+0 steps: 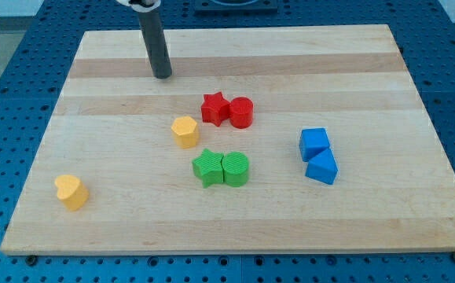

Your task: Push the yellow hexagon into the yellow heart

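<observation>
The yellow hexagon point(185, 131) sits near the middle of the wooden board point(117, 228). The yellow heart point(71, 192) lies at the view's lower left, well apart from the hexagon. My tip point(162, 75) rests on the board toward the view's top, above and a little left of the hexagon, with a clear gap between them. It touches no block.
A red star point(214, 108) and a red cylinder point(241, 112) sit side by side right of and above the hexagon. A green star point(207, 167) and a green cylinder point(236, 169) touch just below it. A blue cube point(314, 144) and a blue triangular block point(322, 168) lie at the right.
</observation>
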Robot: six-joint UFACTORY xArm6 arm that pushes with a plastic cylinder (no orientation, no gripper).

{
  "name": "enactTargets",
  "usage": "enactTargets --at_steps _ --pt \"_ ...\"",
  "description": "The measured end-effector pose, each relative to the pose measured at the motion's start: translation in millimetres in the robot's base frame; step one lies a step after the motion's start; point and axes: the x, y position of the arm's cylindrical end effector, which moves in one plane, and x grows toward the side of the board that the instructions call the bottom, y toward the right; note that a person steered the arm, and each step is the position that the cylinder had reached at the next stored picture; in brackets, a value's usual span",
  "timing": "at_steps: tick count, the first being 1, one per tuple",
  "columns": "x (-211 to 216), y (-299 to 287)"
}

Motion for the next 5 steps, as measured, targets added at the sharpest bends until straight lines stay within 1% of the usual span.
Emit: enactTargets --at_steps 1,2,3,5 --pt "43 19" --pt "45 20" --pt "60 47" --pt "88 56"
